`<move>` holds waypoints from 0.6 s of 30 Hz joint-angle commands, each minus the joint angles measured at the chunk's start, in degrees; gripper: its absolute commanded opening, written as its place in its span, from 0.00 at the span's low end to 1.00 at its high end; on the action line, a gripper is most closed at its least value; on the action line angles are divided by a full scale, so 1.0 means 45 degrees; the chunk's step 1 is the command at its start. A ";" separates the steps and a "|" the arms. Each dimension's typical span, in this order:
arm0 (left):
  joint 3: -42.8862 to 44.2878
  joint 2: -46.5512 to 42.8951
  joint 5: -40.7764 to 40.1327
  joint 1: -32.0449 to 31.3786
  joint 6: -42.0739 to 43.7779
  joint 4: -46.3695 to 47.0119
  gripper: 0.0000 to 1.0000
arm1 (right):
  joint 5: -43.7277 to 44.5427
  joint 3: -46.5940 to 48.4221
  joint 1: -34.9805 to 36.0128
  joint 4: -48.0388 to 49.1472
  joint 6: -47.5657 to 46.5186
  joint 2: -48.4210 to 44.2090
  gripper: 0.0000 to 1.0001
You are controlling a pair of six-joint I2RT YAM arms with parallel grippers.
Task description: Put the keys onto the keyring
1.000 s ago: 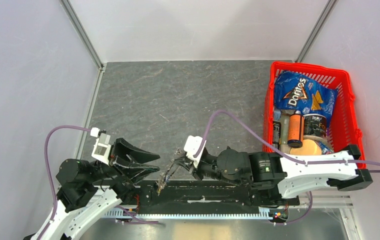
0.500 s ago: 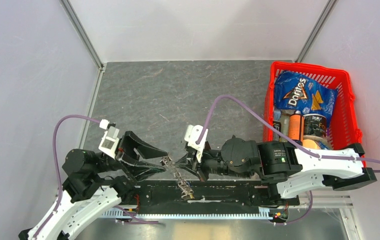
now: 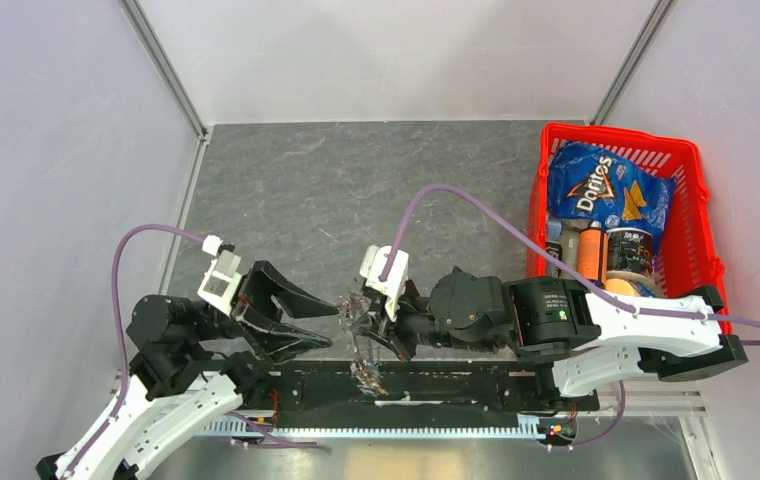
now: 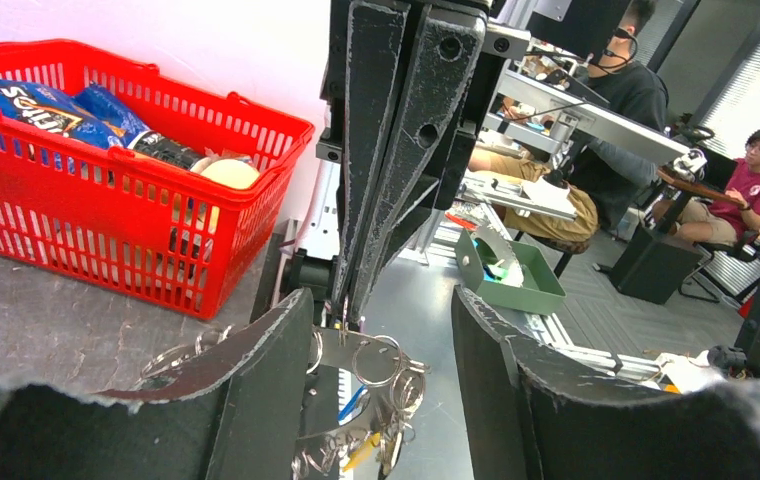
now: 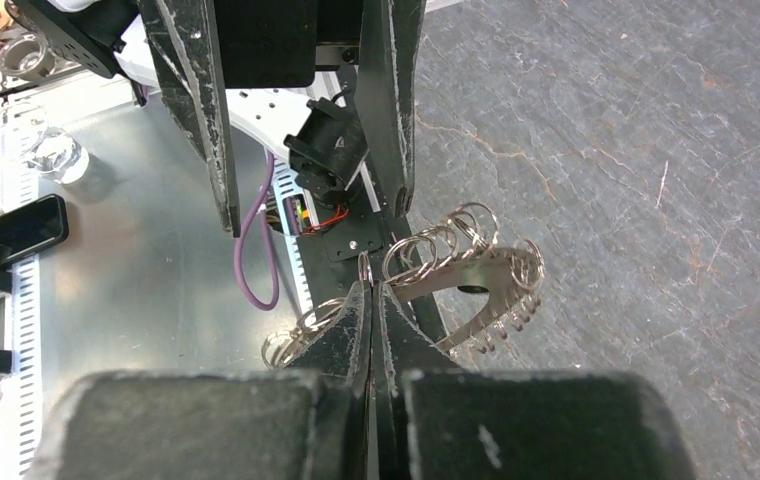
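Grey stone-look tabletop (image 3: 356, 200) lay under both arms. At its tips the right gripper (image 5: 371, 285) was clamped shut on the keyring (image 5: 456, 265), which dangled lengthwise just beyond them, in front of the spread jaws of the open left gripper (image 4: 381, 300), the arm closest to it.

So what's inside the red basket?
A blue Doritos bag, an orange bottle, a dark tub and something round and tan lie in the basket. What's beneath them is covered, and the right arm hides the near edge.

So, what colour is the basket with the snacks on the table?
The basket is bright red; the top external view shows it best.
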 commanded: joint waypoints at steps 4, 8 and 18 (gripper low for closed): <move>-0.0104 0.0381 0.0422 0.0010 -0.0464 0.0398 0.58 | 0.0139 0.0937 -0.0086 0.0570 0.0375 0.0053 0.00; -0.0086 0.0660 0.0462 0.0010 -0.0375 0.0220 0.57 | 0.0059 0.1151 -0.0160 0.0441 0.0568 0.0207 0.00; -0.0122 0.0929 0.0684 0.0010 -0.0269 0.0117 0.41 | -0.0306 0.1454 -0.0457 0.0424 0.0842 0.0355 0.00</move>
